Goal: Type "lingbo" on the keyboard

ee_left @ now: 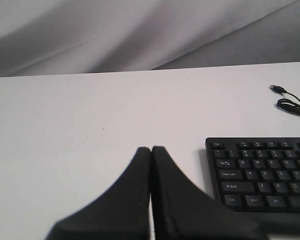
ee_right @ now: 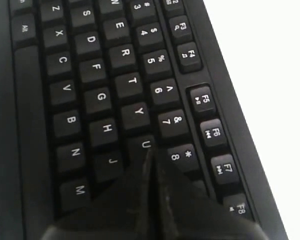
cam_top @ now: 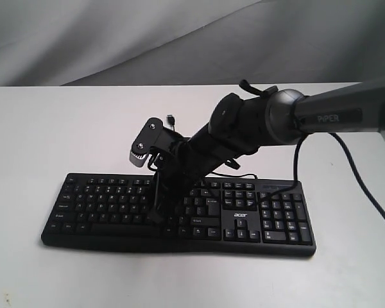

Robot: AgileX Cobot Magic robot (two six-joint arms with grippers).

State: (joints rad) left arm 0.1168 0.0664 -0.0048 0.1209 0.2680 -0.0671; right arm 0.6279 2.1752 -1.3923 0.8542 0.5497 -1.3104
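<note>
My right gripper (ee_right: pixel 149 158) pinched shut, empty, tips at U, J keys of one wide black plastic keyboard (cam_top: pixel 102 204). My left gripper (ee_left: pixel 151 150) likewise closed, empty, over white desk (cam_top: pixel 51 128) beside keyboard's end. One thin black cable (ee_left: pixel 291 104) beyond.

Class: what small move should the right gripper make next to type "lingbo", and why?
Probably shift the shut right gripper one key along from U to I, hidden beneath it, then press. Its tip sits by U and J, neither in the word; how much is typed isn't shown.
</note>
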